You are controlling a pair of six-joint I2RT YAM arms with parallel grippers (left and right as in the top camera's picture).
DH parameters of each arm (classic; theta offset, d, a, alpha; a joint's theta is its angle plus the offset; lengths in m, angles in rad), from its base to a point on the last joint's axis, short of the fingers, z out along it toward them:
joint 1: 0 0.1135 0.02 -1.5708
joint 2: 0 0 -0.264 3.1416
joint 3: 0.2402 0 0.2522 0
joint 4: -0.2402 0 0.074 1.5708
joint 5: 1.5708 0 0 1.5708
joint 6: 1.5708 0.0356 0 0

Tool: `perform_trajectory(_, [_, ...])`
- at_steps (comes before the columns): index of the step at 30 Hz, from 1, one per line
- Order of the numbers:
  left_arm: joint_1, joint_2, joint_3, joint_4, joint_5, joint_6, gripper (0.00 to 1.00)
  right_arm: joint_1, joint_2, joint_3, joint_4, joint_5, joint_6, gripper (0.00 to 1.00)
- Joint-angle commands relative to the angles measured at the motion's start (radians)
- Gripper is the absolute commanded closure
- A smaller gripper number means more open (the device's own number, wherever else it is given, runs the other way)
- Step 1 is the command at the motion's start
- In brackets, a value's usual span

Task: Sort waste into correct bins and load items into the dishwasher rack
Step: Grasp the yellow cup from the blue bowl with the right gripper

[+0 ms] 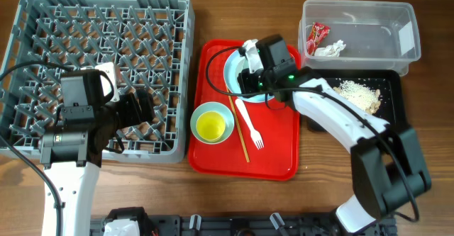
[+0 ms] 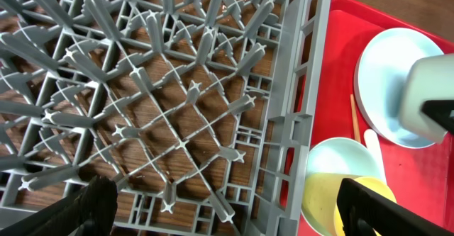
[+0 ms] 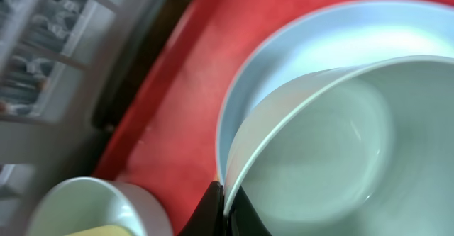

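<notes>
My right gripper (image 1: 252, 76) is shut on the rim of a pale mint bowl (image 3: 333, 144), holding it tilted over the round pale plate (image 1: 233, 71) on the red tray (image 1: 277, 158); the wrist view shows the fingers (image 3: 225, 204) pinching the rim. A second mint bowl (image 1: 198, 113) holds the yellow cup (image 1: 211, 127) at the tray's left. The white fork (image 1: 250, 122) and the chopstick (image 1: 240, 133) lie beside it. My left gripper (image 1: 138, 108) is open and empty above the front right edge of the grey dishwasher rack (image 1: 99, 23), its fingers (image 2: 230, 211) spread wide.
The clear tub (image 1: 369, 34) at the back right holds the red wrapper (image 1: 318, 34) and the white tissue (image 1: 331, 49). The black tray (image 1: 390, 101) in front of it holds rice scraps (image 1: 357, 93). The rack sits close against the red tray's left side.
</notes>
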Motion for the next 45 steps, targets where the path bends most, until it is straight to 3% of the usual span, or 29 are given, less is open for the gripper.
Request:
perform_trajectory(1, [0.006, 0.0, 0.012, 0.003, -0.003, -0.006, 0.0, 0.002, 0.045, 0.016, 0.006, 0.031, -0.008, 0.96])
perform_trajectory(4, [0.006, 0.0, 0.012, 0.003, -0.003, -0.006, 0.0, 0.002, 0.038, 0.016, 0.003, 0.023, 0.005, 0.94])
perform_trajectory(6, [0.006, 0.0, 0.012, 0.002, -0.003, -0.006, 0.0, 0.002, 0.025, 0.017, 0.001, 0.002, 0.005, 0.82])
perform_trajectory(12, [0.006, 0.0, 0.012, 0.002, -0.003, -0.006, 0.0, 0.002, -0.032, 0.094, -0.106, -0.002, 0.0, 0.71])
perform_trajectory(20, [0.006, 0.0, 0.012, 0.003, -0.003, -0.006, 0.0, 0.003, -0.107, 0.257, -0.36, -0.098, 0.0, 0.63])
perform_trajectory(30, [0.006, 0.0, 0.012, 0.003, -0.003, -0.006, 0.0, 0.118, -0.077, 0.256, -0.611, -0.117, -0.008, 0.56])
perform_trajectory(41, [0.006, 0.0, 0.012, 0.002, -0.003, -0.006, 0.0, 0.259, 0.017, 0.206, -0.6, 0.103, 0.196, 0.56])
perform_trajectory(45, [0.006, 0.0, 0.012, 0.002, -0.003, -0.006, 0.0, 0.259, 0.064, 0.198, -0.571, 0.103, 0.208, 0.68])
